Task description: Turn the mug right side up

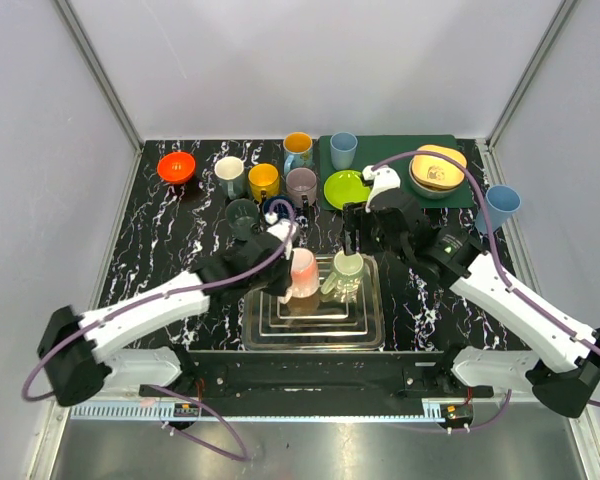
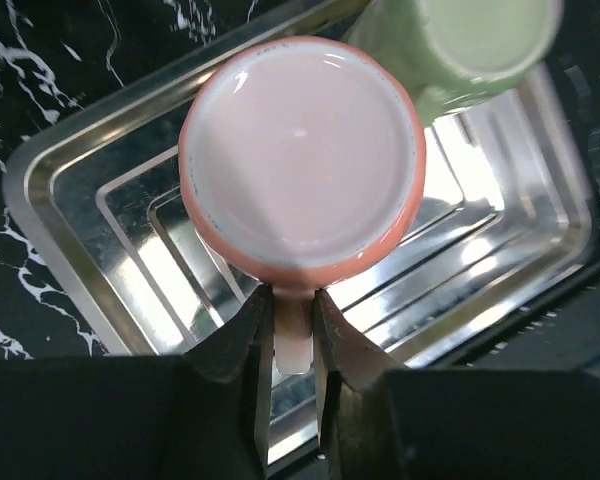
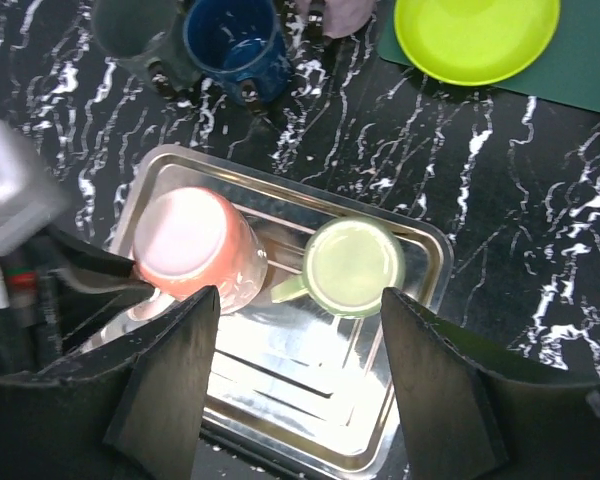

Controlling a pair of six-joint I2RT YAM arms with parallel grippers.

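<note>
While you read the top view, note that the steel tray (image 1: pixel 372 338) lies at 6 o'clock on the black marble table (image 1: pixel 170 240), just ahead of the two arm bases. Two mugs sit within its walls. The pink mug (image 1: pixel 303 272) occupies the 9 o'clock half of the tray, and the green mug (image 1: pixel 347 272) stands just beside it at 3 o'clock. Both show you their flat bases, so both are upside down.

In the left wrist view, the pink mug (image 2: pixel 302 165) fills the centre, its pale base ringed by a salmon wall. Its handle (image 2: pixel 293 345) points to 6 o'clock. The left gripper (image 2: pixel 292 310) is narrow and clamped on that handle, one finger pressed to each side. You cannot tell whether the mug's rim touches the tray (image 2: pixel 70 200) floor. The green mug (image 2: pixel 460 50) shows at 1 o'clock, blurred.

In the right wrist view, the right gripper (image 3: pixel 295 300) stands wide and holds nothing. Its two dark fingers (image 3: pixel 180 370) frame the tray (image 3: pixel 435 290) from above. The pink mug (image 3: pixel 190 245) lies toward 9 o'clock and the green mug (image 3: pixel 352 268) near centre, its handle pointing to 8 o'clock. A lime plate (image 3: pixel 475 35) lies at 1 o'clock and a blue mug (image 3: pixel 235 40) at 11 o'clock, both outside the tray.
</note>
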